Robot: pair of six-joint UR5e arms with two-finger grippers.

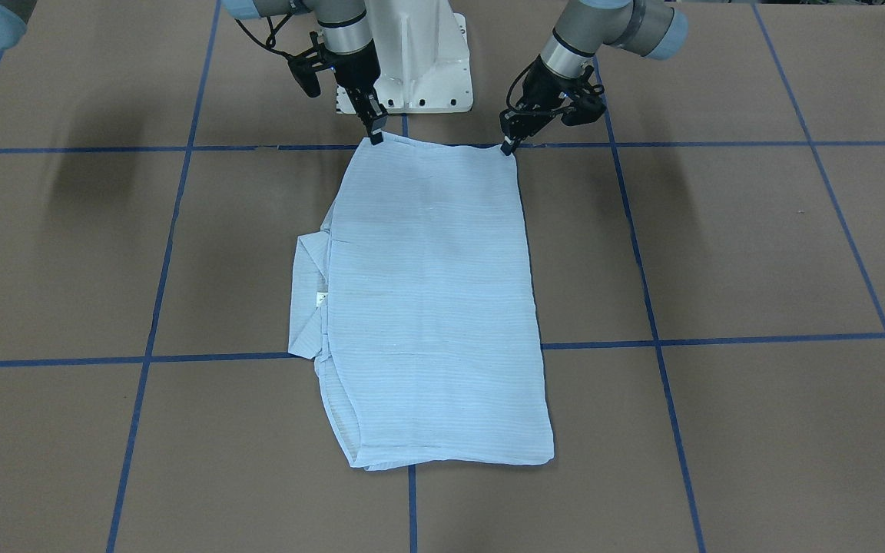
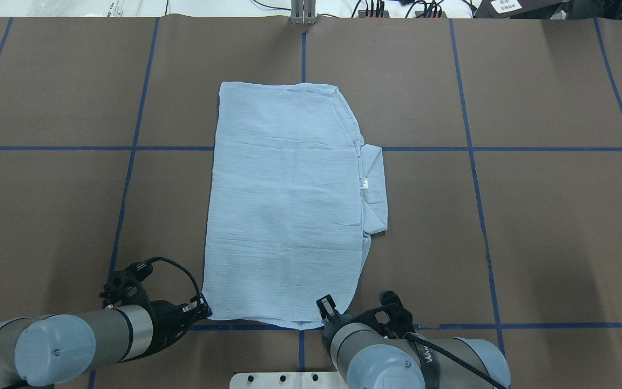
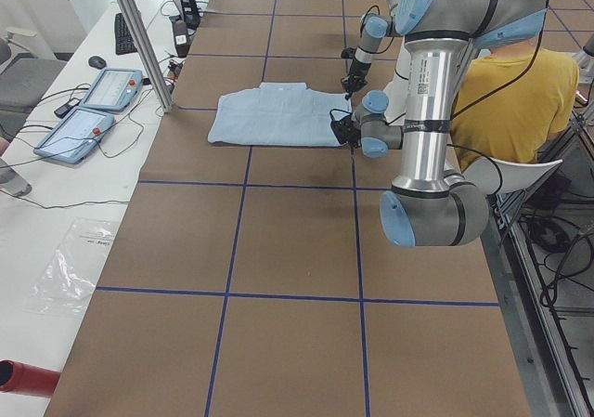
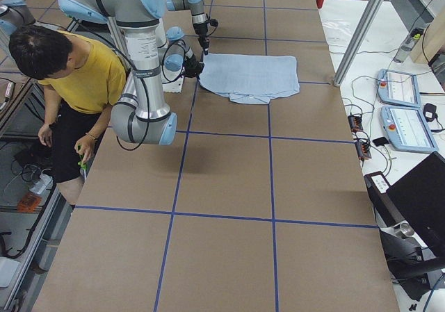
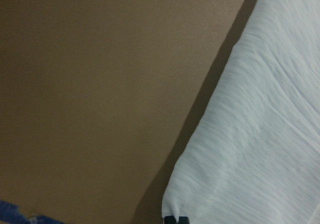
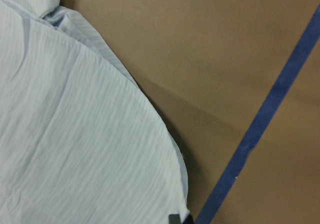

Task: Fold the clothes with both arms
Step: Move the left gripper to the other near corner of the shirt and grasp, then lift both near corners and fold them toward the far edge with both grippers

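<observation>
The light-blue shirt (image 2: 284, 205) lay flat in the middle of the brown table (image 2: 532, 227). It was folded into a long rectangle running from the end nearest the robot out towards the far side. Its collar (image 2: 374, 189) stuck out from under the fold on the robot's right, with a small white label (image 2: 365, 184) showing beside it. The left gripper (image 1: 509, 146) was down at the shirt's near left corner, its fingers pinched tight on the cloth. The right gripper (image 1: 376, 138) clamped the near right corner in the same way. Both corners sat low by the blue tape line (image 1: 104, 150) that crossed in front of the white base (image 1: 427, 54). A person in a yellow top (image 4: 90, 76) sat behind the robot.
</observation>
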